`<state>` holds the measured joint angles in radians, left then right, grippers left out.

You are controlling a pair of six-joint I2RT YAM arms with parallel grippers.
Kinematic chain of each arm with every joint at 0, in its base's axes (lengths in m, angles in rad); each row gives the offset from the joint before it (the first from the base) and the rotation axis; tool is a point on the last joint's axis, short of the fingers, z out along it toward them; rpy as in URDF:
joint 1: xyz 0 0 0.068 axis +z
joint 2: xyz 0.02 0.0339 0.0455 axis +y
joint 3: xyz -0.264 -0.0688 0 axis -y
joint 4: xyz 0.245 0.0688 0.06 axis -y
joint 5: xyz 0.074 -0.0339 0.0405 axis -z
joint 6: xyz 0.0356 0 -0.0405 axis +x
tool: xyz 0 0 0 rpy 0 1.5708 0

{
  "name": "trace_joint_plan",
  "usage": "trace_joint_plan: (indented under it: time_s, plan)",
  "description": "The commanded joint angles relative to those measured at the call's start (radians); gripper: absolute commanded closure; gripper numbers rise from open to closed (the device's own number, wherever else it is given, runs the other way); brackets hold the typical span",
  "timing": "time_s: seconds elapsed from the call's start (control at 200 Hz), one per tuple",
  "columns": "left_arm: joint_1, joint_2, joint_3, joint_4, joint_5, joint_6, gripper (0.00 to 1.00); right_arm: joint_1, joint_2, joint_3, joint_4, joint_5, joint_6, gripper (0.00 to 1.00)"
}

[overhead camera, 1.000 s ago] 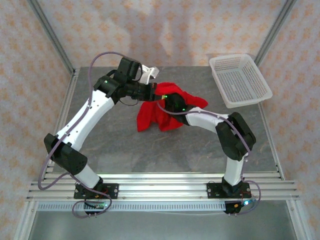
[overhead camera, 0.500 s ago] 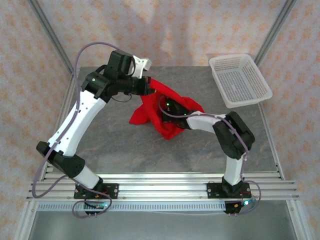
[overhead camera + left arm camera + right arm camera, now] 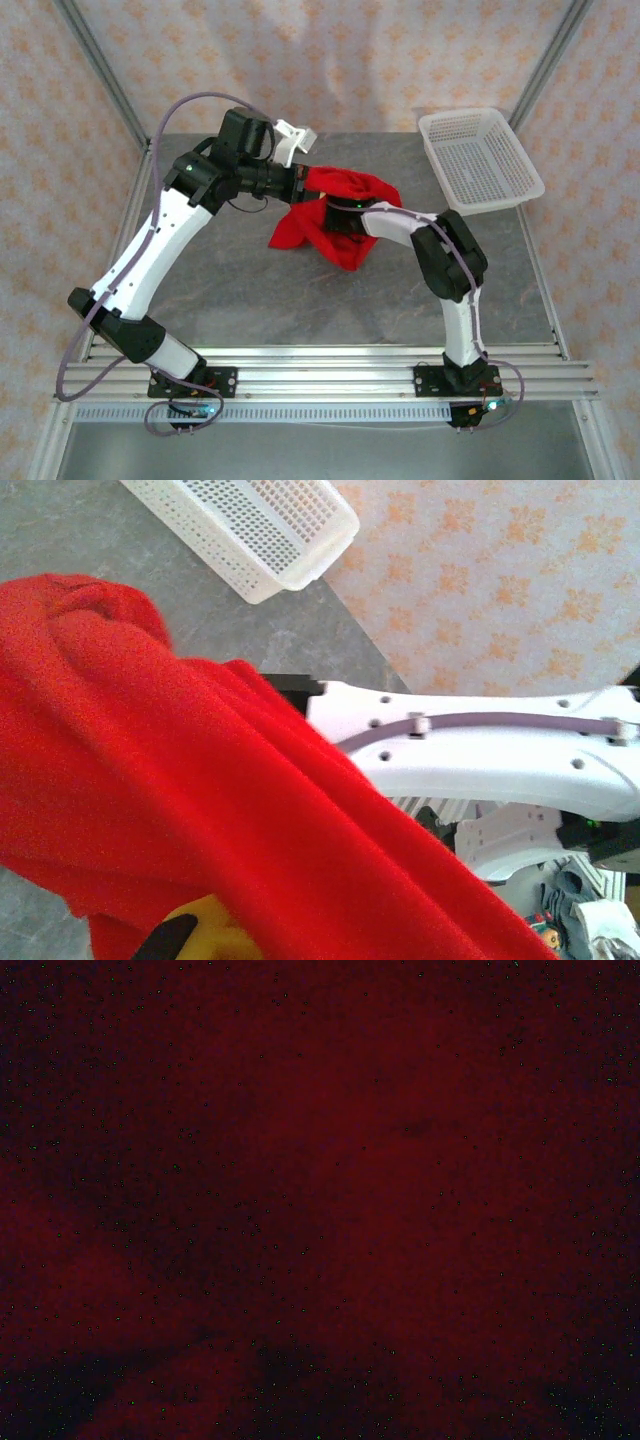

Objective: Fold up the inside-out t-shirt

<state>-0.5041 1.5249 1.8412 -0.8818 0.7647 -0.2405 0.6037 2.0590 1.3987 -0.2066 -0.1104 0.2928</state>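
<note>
The inside-out t-shirt (image 3: 350,188) is a bunched bright red heap at the middle back of the table, partly lifted. My left gripper (image 3: 300,182) is shut on its left upper edge. In the left wrist view the red cloth (image 3: 200,780) drapes over a yellow-and-black fingertip (image 3: 195,932). My right arm (image 3: 400,222) reaches in from the right, and its gripper is buried in the folds. The right wrist view is covered in dark red fabric (image 3: 320,1200), so its jaws are hidden.
A white mesh basket (image 3: 480,160) stands at the back right corner, also seen in the left wrist view (image 3: 250,520). The right arm's white forearm (image 3: 470,750) reaches in from the right of the cloth. Metal frame posts rise at both back corners.
The right arm has drawn its elbow in and pushed its wrist further down into the shirt. The left gripper rose a little with the cloth, and the heap changed shape.
</note>
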Motion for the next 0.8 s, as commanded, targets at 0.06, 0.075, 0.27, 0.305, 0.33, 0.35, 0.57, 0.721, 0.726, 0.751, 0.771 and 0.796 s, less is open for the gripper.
trace_joint_plan:
  time_s: [0.06, 0.075, 0.27, 0.305, 0.33, 0.35, 0.57, 0.721, 0.726, 0.751, 0.771, 0.796]
  plan:
    - [-0.008, -0.069, 0.061, 0.111, 0.080, 0.031, 1.00, -0.001, 0.071, 0.077, -0.270, 0.051, -0.067, 0.35]
    - [-0.008, -0.069, 0.065, 0.114, 0.082, 0.033, 1.00, 0.000, 0.077, 0.083, -0.288, 0.055, -0.077, 0.33]
    - [-0.011, -0.023, 0.205, 0.062, 0.070, 0.036, 1.00, 0.034, 0.189, 0.151, -0.472, 0.042, -0.194, 0.08]
    - [-0.013, -0.012, 0.231, 0.048, 0.068, 0.041, 1.00, 0.044, 0.205, 0.152, -0.484, 0.031, -0.209, 0.10]
    - [-0.013, -0.007, 0.243, 0.043, 0.066, 0.047, 1.00, 0.051, 0.215, 0.153, -0.490, 0.034, -0.217, 0.11]
    - [-0.013, -0.005, 0.249, 0.041, 0.064, 0.049, 1.00, 0.061, 0.219, 0.155, -0.494, 0.051, -0.220, 0.13]
    - [-0.007, 0.001, 0.245, -0.030, -0.167, 0.044, 1.00, 0.077, 0.165, 0.163, -0.477, -0.021, -0.238, 1.00]
    - [0.077, 0.023, 0.219, -0.150, -0.482, -0.071, 1.00, 0.077, -0.058, 0.037, -0.343, -0.209, -0.214, 1.00]
    - [0.082, 0.024, 0.217, -0.153, -0.487, -0.073, 1.00, 0.076, -0.069, 0.028, -0.334, -0.217, -0.214, 1.00]
    - [0.104, 0.026, 0.203, -0.158, -0.501, -0.082, 1.00, 0.077, -0.119, -0.016, -0.294, -0.259, -0.201, 1.00]
    - [0.121, 0.027, 0.189, -0.158, -0.509, -0.089, 1.00, 0.077, -0.159, -0.050, -0.266, -0.297, -0.192, 1.00]
    - [0.140, 0.030, 0.170, -0.156, -0.519, -0.096, 1.00, 0.077, -0.208, -0.093, -0.226, -0.346, -0.185, 1.00]
